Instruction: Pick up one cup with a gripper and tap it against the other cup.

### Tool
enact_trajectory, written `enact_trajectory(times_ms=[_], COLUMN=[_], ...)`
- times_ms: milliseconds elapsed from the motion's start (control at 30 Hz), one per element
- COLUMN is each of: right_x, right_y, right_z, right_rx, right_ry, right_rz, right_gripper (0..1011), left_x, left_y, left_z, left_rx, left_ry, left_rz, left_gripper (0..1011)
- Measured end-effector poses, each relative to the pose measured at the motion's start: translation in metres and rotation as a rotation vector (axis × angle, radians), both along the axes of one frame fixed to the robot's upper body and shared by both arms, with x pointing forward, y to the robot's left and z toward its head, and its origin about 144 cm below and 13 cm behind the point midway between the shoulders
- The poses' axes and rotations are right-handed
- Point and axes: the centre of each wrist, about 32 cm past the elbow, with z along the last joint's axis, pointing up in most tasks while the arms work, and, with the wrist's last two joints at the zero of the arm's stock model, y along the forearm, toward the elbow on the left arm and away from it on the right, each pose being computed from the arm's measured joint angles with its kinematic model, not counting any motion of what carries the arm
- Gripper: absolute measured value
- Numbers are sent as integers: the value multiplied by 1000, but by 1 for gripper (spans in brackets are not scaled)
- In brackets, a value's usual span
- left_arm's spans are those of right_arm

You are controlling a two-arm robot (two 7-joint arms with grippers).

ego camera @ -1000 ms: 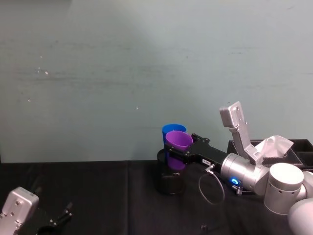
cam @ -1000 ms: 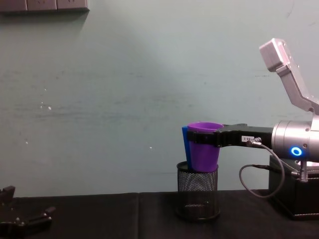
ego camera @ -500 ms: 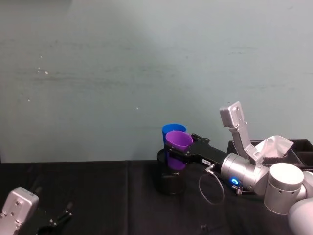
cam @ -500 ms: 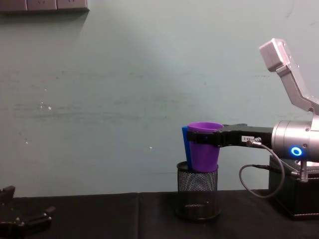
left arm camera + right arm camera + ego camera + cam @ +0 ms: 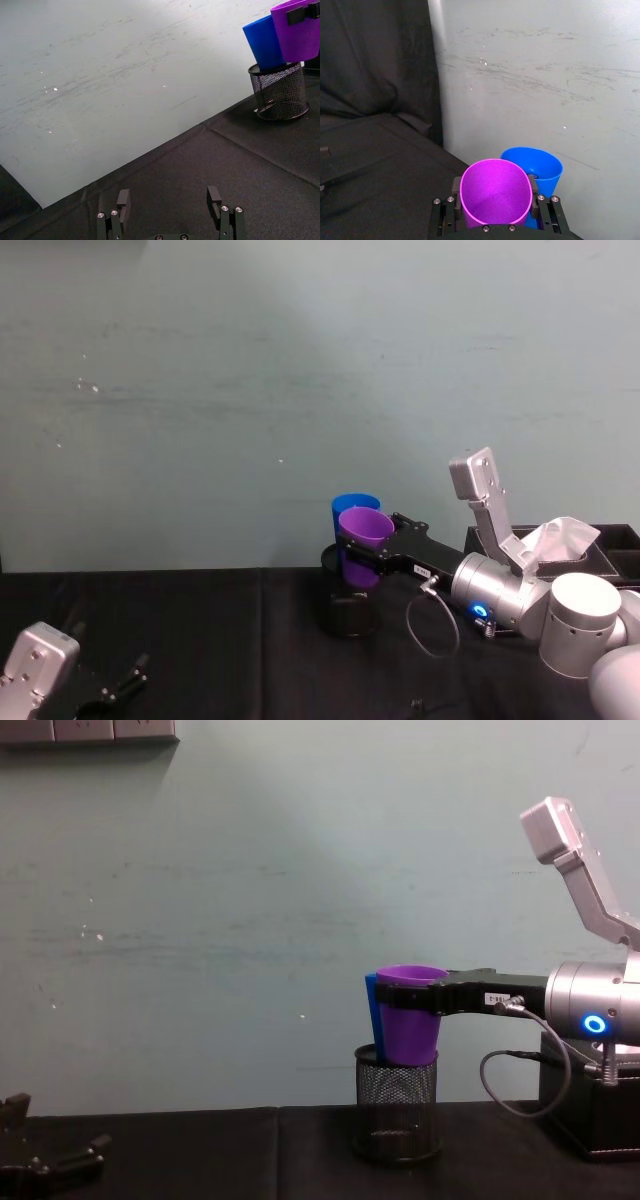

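My right gripper (image 5: 362,552) is shut on the purple cup (image 5: 365,530), its black fingers (image 5: 454,186) clamped on either side of the rim. It holds the cup upright, with the base just at the rim of a black mesh pen holder (image 5: 398,1120). The blue cup (image 5: 371,1010) stands in that holder directly behind the purple cup (image 5: 410,1030), and their walls look pressed together. In the right wrist view the blue cup (image 5: 540,165) sits just beyond the purple cup (image 5: 495,192). My left gripper (image 5: 170,197) rests open and low over the black cloth, far from the cups.
A black box (image 5: 610,540) with a white tissue (image 5: 560,540) stands at the right behind my right arm. A loose cable (image 5: 520,1085) loops under the right wrist. A pale green wall (image 5: 250,390) rises just behind the cups. Black cloth (image 5: 200,160) covers the table.
The left arm has stayed still at the lower left of the head view. The right gripper and the purple cup have not visibly moved.
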Motion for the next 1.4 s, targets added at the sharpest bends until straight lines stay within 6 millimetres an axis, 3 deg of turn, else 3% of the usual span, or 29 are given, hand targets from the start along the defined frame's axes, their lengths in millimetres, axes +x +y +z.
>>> enact_trajectory(times_ms=[1033, 1400], right_x=[0, -21], right_y=[1, 0], right_z=[0, 1], right_rx=[0, 10], right_ry=[1, 18], right_rz=[14, 57], right_gripper=[735, 735], left_x=[0, 0], left_y=[0, 0], left_z=[0, 0], left_rx=[0, 0], left_ry=[0, 0], left_rz=[0, 0], left_gripper=[1000, 1000])
